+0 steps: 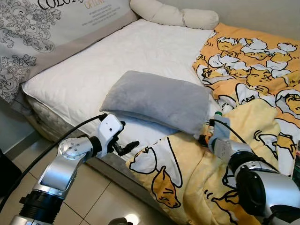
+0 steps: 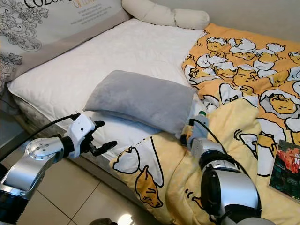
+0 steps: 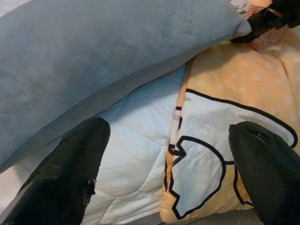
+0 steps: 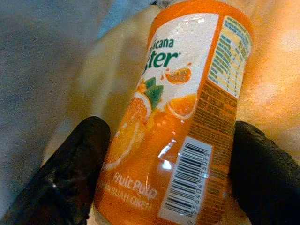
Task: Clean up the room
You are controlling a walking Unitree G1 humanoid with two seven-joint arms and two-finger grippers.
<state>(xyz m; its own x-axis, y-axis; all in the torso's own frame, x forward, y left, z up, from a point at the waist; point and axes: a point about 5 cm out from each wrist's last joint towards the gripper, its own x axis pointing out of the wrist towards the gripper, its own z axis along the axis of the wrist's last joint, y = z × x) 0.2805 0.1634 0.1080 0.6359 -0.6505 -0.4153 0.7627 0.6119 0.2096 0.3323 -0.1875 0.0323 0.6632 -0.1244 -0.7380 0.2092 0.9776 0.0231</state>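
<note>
1. Bed point(image 1: 93, 79) runs from upper left to right of frame; floor point(image 1: 89, 197) at lower left, before it.
2. Pillow point(image 1: 157, 99) lies centre frame on the bed, its right end touching the blanket point(image 1: 253, 93).
3. Blanket covers the right half of the bed and hangs over the front edge, lower centre.
4. Bolster point(image 1: 173, 15) at top centre, behind the pillow, well apart.
5. Headboard cushion point(image 1: 42, 28) at upper left.
6. Left gripper point(image 1: 125, 140) lower left, at the bed edge just before the pillow.
7. Right gripper point(image 4: 168, 154) by the pillow's right end, fingers point(image 4: 70, 173) either side of a bottle point(image 4: 183, 112) on the blanket.
8. Book point(image 2: 287, 171) at the right edge, on the blanket.
</note>
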